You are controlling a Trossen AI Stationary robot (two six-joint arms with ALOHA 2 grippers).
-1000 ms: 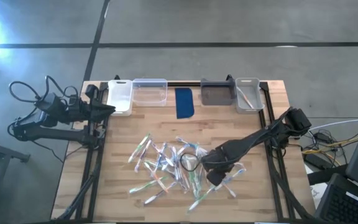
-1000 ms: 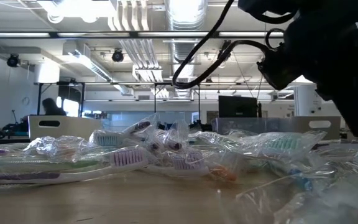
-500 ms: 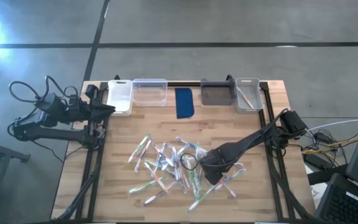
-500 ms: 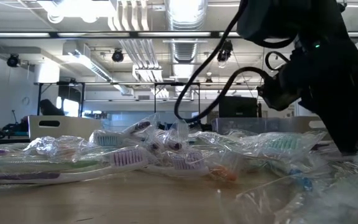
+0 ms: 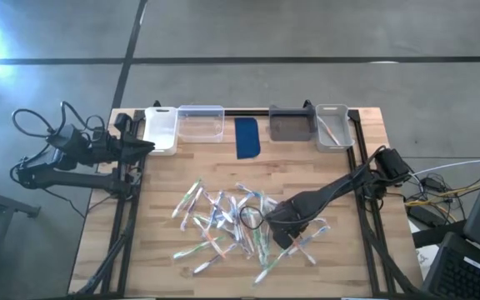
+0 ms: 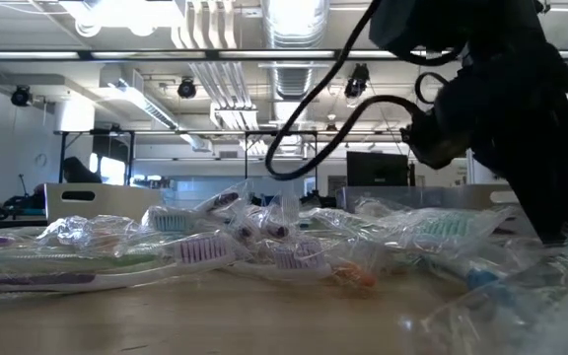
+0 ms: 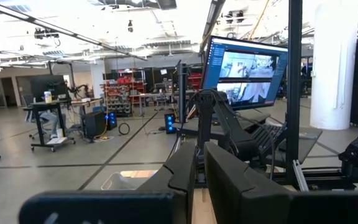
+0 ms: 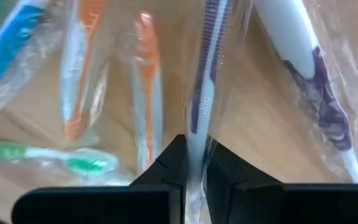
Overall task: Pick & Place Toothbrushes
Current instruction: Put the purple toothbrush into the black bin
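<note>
The toothbrushes are thin plastic sticks, mostly white or clear, each sealed in a crinkled transparent wrapper, with blue, green, orange and purple accents on handles and bristles. They lie scattered in a loose, overlapping heap on the middle of the wooden tabletop, toward its near edge. In the low view their wrappers glint and several bristle heads point different ways.

The right gripper is down on the right side of the heap. In the right wrist view its two dark fingers are pressed together on a wrapped white toothbrush with a blue-purple stripe, pinching its handle and wrapper between them. Just beside it lie two orange-accented brushes, a green one and a larger white one with purple grips.

The left gripper hangs at the far left corner of the tabletop, near a white plastic bin, its fingers nearly together with nothing between them.
</note>
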